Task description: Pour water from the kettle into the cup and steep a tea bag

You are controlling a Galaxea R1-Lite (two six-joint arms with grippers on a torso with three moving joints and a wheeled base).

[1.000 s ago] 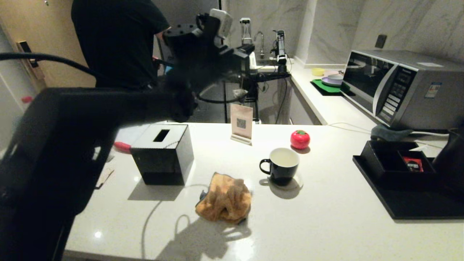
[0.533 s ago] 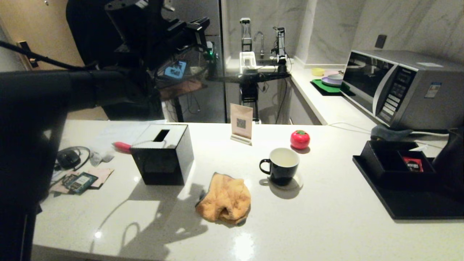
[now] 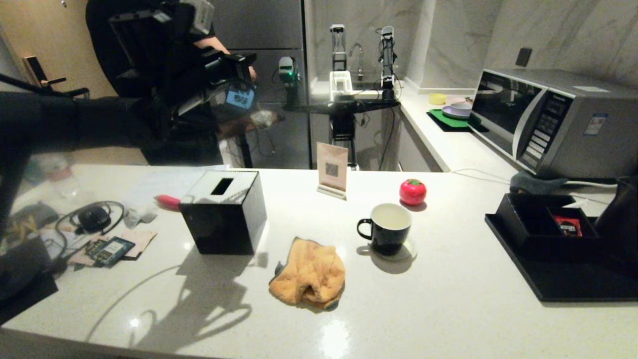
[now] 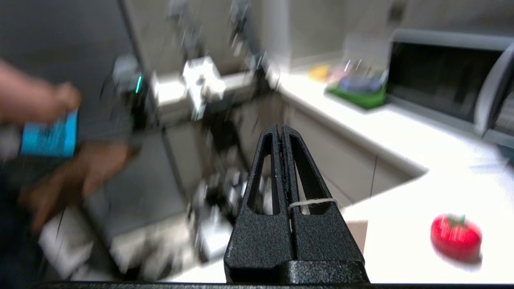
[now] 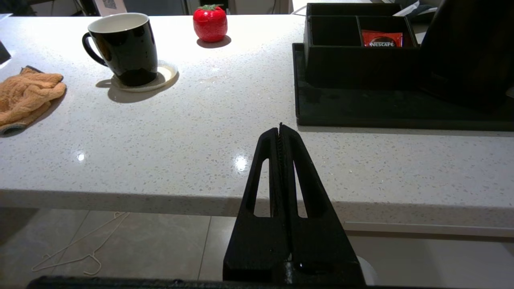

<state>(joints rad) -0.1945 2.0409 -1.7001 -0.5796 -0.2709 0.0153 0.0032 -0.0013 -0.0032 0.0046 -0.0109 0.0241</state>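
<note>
The black cup [image 3: 386,227] with a white inside stands on a coaster mid-counter, also in the right wrist view [image 5: 122,48]. The black kettle [image 3: 620,219] sits on the tray at the far right [image 5: 466,52]. My left gripper [image 3: 244,59] is raised high at the back left, well away from the cup. It is shut [image 4: 280,127] with a white tea bag string [image 4: 313,202] pinched between its fingers. A pale blurred shape [image 3: 261,118] below it may be the tea bag. My right gripper [image 5: 280,127] hangs shut and empty above the counter's front edge.
A black tissue box [image 3: 224,212], an orange cloth [image 3: 309,271], a red tomato-shaped object [image 3: 412,192] and a card stand [image 3: 332,169] lie around the cup. A black tray [image 3: 573,284] carries a compartment box [image 3: 528,224]. A microwave [image 3: 548,119] stands behind. A person in black [image 3: 149,75] is behind the counter.
My left arm has swung to the left, off the counter's middle, carrying the string with it. The cup, kettle and right gripper have not moved.
</note>
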